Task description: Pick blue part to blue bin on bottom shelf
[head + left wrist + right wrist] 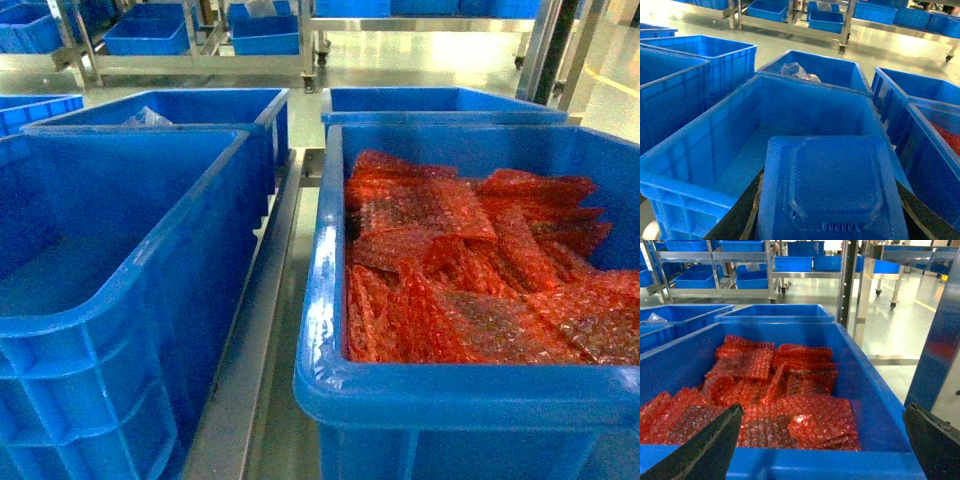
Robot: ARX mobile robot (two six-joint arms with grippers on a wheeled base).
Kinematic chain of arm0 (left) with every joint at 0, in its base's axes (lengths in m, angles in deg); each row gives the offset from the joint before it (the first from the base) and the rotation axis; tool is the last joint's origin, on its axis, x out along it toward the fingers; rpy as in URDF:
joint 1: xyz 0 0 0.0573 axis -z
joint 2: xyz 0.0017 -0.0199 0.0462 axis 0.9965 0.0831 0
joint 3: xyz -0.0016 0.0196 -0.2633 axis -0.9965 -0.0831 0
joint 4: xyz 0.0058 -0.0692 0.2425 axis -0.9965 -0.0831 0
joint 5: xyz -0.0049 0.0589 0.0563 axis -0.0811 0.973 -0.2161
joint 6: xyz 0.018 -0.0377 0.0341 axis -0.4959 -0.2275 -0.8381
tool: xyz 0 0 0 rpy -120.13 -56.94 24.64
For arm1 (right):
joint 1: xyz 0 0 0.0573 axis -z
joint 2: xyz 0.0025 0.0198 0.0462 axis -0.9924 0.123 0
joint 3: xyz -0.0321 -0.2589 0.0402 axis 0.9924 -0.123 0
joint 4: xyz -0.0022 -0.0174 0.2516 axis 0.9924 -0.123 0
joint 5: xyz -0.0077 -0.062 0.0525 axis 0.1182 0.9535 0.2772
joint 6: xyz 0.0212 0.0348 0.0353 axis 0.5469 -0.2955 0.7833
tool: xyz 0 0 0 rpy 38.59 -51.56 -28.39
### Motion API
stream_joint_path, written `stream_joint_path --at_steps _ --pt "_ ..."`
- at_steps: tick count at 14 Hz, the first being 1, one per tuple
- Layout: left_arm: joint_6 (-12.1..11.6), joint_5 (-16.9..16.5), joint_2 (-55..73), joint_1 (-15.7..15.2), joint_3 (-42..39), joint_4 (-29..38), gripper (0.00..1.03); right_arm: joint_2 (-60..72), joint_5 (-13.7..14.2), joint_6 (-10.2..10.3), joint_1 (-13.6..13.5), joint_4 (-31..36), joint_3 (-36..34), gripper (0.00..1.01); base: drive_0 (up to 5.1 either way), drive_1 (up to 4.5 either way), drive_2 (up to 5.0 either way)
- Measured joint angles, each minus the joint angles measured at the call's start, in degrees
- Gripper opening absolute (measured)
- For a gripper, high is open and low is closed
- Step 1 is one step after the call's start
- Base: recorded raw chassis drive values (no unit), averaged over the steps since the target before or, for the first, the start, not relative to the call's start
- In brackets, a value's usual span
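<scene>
Gripped in our left gripper, the blue part hangs over the empty bin, our right gripper spread idle; next we lower and release.

Red bubble-wrap bags heaped in the right-hand bin.

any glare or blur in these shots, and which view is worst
Head view: white glare streaks on the near rim of the bin of red bubble-wrap bags, and the floor behind is washed out. Left wrist view: the blue part fills the foreground, soft and dim. Right wrist view: the sharpest, though the right gripper fingers are dark blurs.
</scene>
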Motion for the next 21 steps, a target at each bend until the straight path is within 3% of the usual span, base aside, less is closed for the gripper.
stream_joint_path --at_steps 21 --pt "0.00 0.09 -0.35 0.00 0.00 0.17 0.43 0.00 0.00 0.00 0.00 -0.33 0.00 0.98 0.0 0.00 0.0"
